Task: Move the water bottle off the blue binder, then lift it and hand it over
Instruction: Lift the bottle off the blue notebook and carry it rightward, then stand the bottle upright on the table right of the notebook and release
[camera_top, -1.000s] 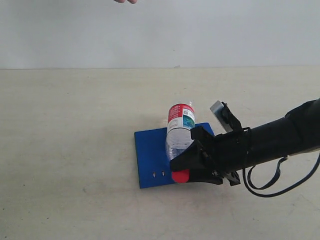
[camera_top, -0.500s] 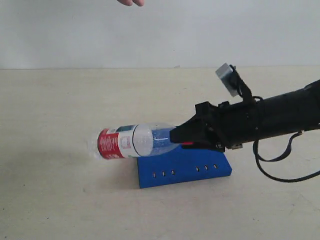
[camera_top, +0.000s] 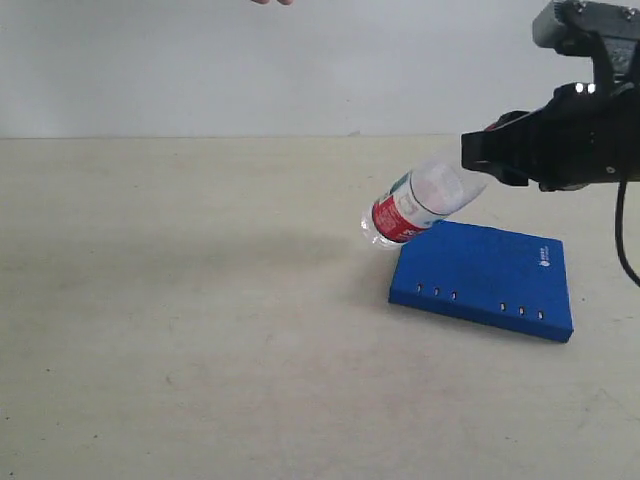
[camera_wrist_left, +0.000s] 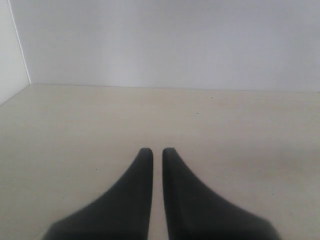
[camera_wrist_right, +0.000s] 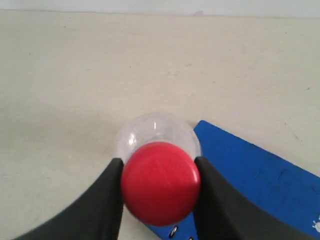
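The water bottle (camera_top: 418, 205) hangs in the air, tilted with its base down to the left, above the left edge of the blue binder (camera_top: 485, 277). My right gripper (camera_top: 478, 155) is shut on its neck end. In the right wrist view the red cap (camera_wrist_right: 160, 182) fills the gap between the two black fingers of my right gripper (camera_wrist_right: 159, 172), with the blue binder (camera_wrist_right: 260, 175) below. The left gripper (camera_wrist_left: 153, 151) shows only in its own wrist view, shut over bare table with nothing between its fingers.
The binder lies flat on the beige table (camera_top: 180, 300) right of centre, holes along its near edge. A fingertip of a person's hand (camera_top: 272, 2) shows at the top edge. A white wall (camera_top: 250, 70) backs the table.
The right gripper has risen and swung to the upper right with the bottle, lifting it off the binder. The binder has shifted to the right and turned on the table.
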